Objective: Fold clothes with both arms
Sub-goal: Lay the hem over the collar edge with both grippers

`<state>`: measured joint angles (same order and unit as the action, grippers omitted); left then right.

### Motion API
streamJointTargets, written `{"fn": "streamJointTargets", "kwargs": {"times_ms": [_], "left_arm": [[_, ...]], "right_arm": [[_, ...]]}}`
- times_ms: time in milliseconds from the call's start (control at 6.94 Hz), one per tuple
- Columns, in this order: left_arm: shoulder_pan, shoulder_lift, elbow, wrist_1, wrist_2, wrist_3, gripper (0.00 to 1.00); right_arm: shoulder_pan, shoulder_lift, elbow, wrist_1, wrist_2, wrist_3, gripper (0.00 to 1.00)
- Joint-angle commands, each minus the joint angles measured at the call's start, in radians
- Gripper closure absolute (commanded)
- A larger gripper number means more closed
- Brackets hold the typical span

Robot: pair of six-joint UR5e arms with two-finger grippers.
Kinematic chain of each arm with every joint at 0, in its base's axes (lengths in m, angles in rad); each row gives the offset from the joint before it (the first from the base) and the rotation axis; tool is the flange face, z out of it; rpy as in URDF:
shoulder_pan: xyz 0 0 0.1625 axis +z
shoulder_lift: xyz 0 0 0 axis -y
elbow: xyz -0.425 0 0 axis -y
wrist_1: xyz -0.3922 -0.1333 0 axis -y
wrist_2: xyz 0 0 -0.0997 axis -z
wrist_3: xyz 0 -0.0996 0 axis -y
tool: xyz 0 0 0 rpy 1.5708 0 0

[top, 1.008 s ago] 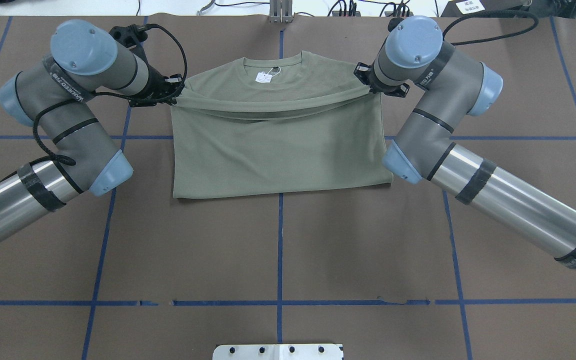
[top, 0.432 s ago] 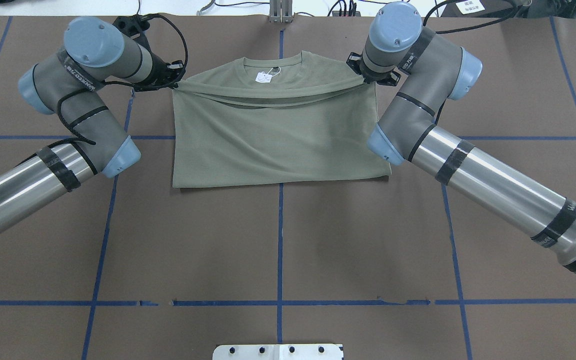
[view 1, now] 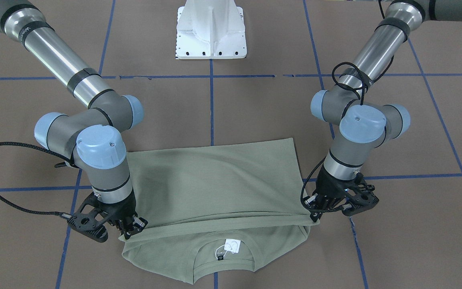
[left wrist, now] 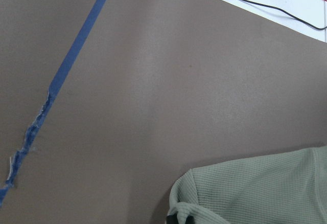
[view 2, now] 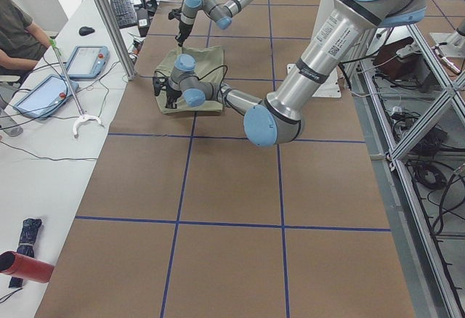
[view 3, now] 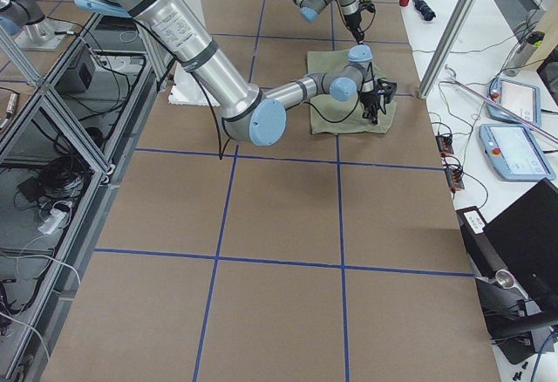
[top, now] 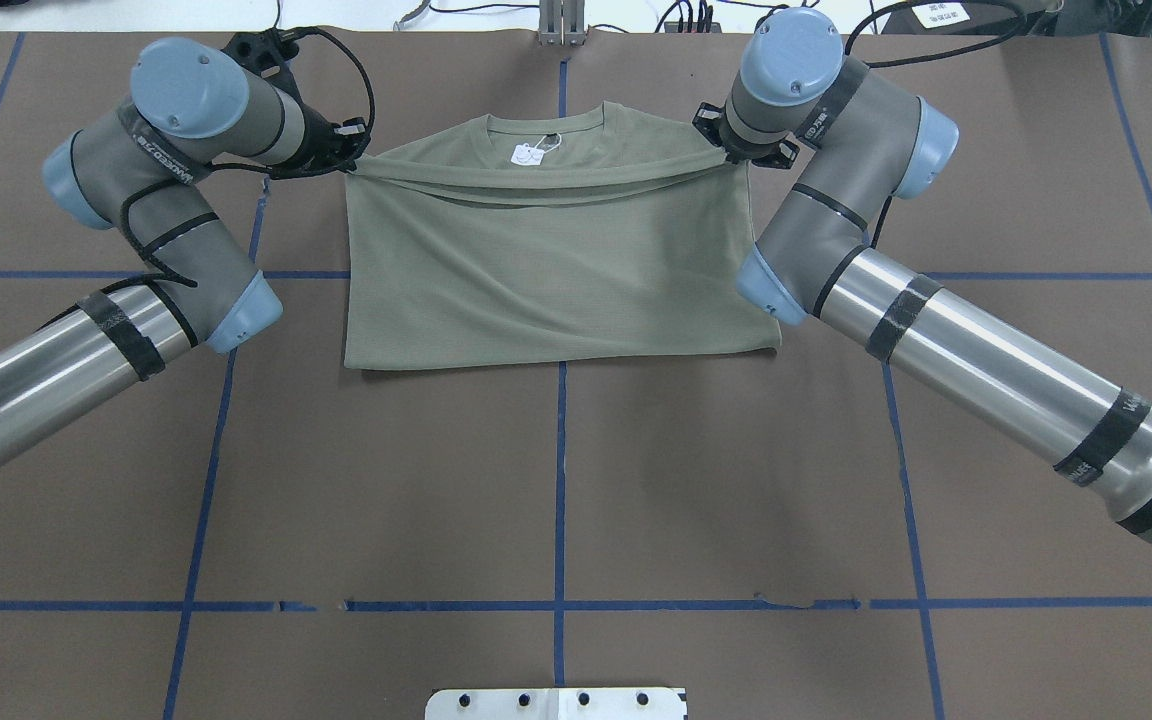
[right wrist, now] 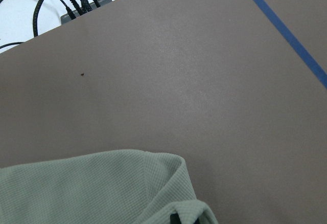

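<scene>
Looking from the left, you find the left fingers clenched on one corner of the shirt's hem, out to the left of the white tag and about level with it. A second ago that corner hung farther back from the tag. Since then the raised hem has travelled forward until it stretches as a taut band just short of the tag. The fold crease on the side away from the tag has crept nearer to it too. You can read that as the bottom-to-collar fold being nearly complete, so lowering and letting go probably come next. Right of the tag, the right fingers grip the other hem corner at matching height.

The shirt is a sage-green waffle knit, soft and limp. It sags slightly between the two grips and shows shallow diagonal wrinkles. It lies on the matte brown worktop, which is marked with blue tape.
</scene>
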<state>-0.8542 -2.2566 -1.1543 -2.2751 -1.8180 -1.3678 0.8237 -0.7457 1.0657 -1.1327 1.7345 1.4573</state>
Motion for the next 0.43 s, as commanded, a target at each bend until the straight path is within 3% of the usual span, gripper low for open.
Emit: {"fn": "streamJointTargets", "kwargs": {"times_ms": [0, 144, 288], "left_arm": [[0.0, 0.002, 0.001, -0.004, 0.0, 0.001, 1.0], [0.0, 0.003, 0.001, -0.004, 0.0, 0.001, 0.6], [0.0, 0.003, 0.001, -0.004, -0.001, 0.001, 0.52]], "right_arm": [[0.002, 0.003, -0.016, 0.005, -0.001, -0.009, 1.0], [0.0, 0.005, -0.016, 0.005, -0.001, -0.012, 0.27], [0.002, 0.006, -0.01, 0.005, -0.001, -0.006, 0.24]]}}
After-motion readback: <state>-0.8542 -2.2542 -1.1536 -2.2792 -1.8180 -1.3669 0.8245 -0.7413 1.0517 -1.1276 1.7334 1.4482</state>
